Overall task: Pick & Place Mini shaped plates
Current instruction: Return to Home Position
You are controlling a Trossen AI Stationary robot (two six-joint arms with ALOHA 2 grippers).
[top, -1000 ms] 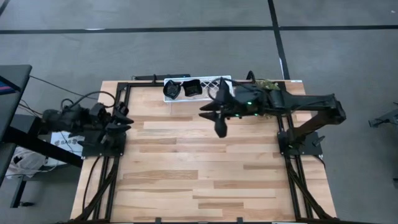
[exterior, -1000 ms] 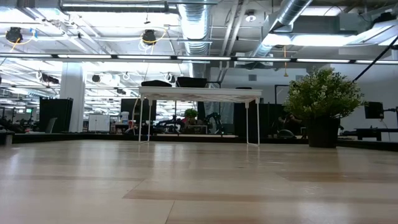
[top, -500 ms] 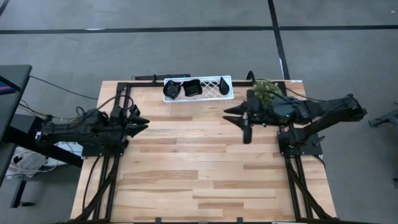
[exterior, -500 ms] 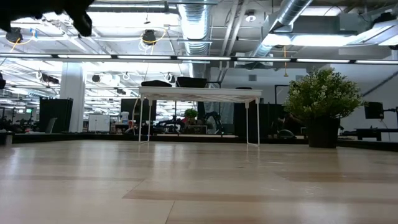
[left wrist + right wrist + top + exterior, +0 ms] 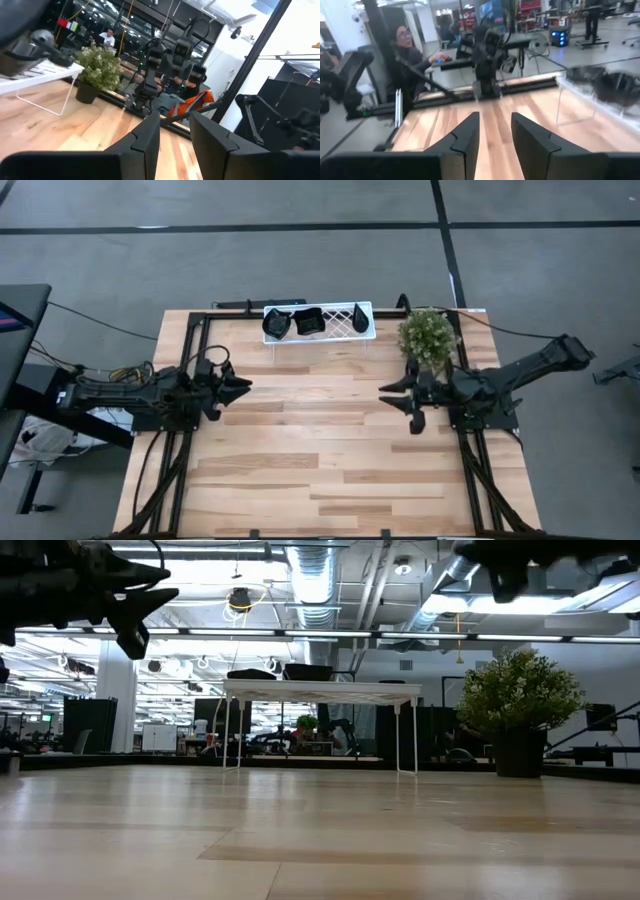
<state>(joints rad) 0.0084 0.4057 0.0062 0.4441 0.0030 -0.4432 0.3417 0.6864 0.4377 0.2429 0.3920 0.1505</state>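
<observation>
Three glossy black mini plates lie in the white lattice tray (image 5: 340, 330) by the table's far edge: a wavy one (image 5: 275, 325), a squarish one (image 5: 310, 321) and a teardrop one (image 5: 360, 317). In the low view the tray (image 5: 320, 690) stands on thin legs with dishes (image 5: 308, 671) on top. My left gripper (image 5: 240, 388) hovers open and empty over the table's left part, pointing right. My right gripper (image 5: 400, 402) hovers open and empty over the right part, near of the plant, pointing left. Both wrist views show a gap between bare fingers (image 5: 175, 135), (image 5: 495, 130).
A green bushy plant (image 5: 430, 335) in a dark pot stands at the far right, right of the tray. Black frame rails (image 5: 190, 350) run along the table's left, right and far sides. Bare wood (image 5: 320, 450) spreads across the middle and near part. A person (image 5: 405, 45) sits beyond the table.
My right gripper has drawn back from the tray's right end, toward the table's right edge and nearer, uncovering the teardrop plate and the plant. My left gripper has reached rightward from the left edge toward the table's middle.
</observation>
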